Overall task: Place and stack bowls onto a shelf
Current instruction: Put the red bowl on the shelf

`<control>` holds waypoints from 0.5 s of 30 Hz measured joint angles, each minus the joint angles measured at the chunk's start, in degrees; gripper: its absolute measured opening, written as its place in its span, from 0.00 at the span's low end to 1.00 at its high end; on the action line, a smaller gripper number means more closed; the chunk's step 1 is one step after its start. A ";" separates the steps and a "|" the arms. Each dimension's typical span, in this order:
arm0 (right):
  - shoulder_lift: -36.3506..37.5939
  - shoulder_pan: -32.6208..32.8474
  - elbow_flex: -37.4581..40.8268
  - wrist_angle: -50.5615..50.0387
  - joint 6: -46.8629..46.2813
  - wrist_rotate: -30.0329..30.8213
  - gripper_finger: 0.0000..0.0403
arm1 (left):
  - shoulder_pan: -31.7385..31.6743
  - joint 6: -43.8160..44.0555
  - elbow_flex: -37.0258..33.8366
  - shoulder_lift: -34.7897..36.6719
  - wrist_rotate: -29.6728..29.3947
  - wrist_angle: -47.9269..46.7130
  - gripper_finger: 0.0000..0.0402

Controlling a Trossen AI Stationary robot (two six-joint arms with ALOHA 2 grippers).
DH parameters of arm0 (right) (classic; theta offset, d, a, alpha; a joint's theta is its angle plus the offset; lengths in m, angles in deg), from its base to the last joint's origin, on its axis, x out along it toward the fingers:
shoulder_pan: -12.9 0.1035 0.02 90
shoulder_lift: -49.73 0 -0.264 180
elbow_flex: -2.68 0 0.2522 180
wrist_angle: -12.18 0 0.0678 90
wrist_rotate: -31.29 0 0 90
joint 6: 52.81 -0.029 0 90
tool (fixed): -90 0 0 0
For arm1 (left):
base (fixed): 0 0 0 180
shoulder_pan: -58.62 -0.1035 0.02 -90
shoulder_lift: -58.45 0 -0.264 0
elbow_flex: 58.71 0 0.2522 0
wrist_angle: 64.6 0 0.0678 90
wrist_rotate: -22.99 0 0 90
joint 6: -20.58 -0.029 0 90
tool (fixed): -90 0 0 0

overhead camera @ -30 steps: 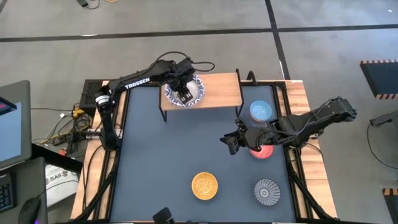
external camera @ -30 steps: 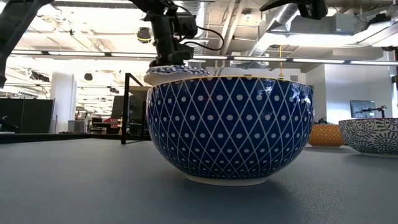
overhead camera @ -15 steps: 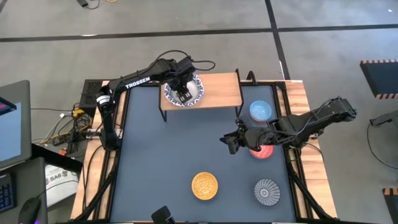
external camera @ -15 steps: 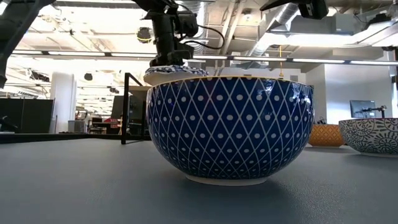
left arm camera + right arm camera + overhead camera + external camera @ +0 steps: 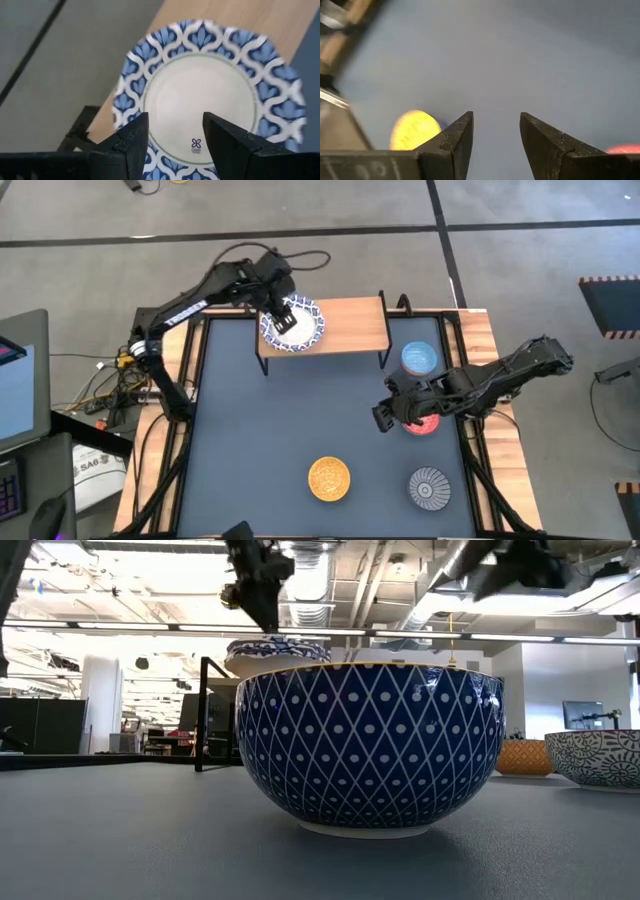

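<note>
I am looking down at the dark blue-grey tabletop [image 5: 260,440], with the shelf [image 5: 350,325] sitting at its far edge, light wooden top on thin black legs. My left arm is reaching in over the shelf's left end, and my right arm is lying across the table's right side.

The blue-and-white patterned bowl [image 5: 296,326] is resting on the left part of the shelf top, white centre up. From the low camera a big dark blue bowl with a white lattice and dots [image 5: 368,748] is filling the middle of the picture, and the shelf bowl's rim is showing just above and behind it.

The left gripper [image 5: 279,320] is hanging over the left part of the shelf bowl; in its wrist camera its fingers [image 5: 131,145] are standing apart with the bowl's white centre between them, gripping nothing. The right gripper [image 5: 384,416] is hovering over bare tabletop just left of the red bowl [image 5: 424,423], fingers spread and empty.

The light blue bowl [image 5: 419,359] is sitting near the shelf's right end. The yellow bowl [image 5: 329,478] and the grey-blue striped bowl [image 5: 430,488] are lying along the near side, well apart.
</note>
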 joint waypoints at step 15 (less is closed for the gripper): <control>1.22 0.34 12.31 -11.12 3.21 -16.87 0.46 | 11.56 7.46 -20.99 17.22 4.95 22.38 0.43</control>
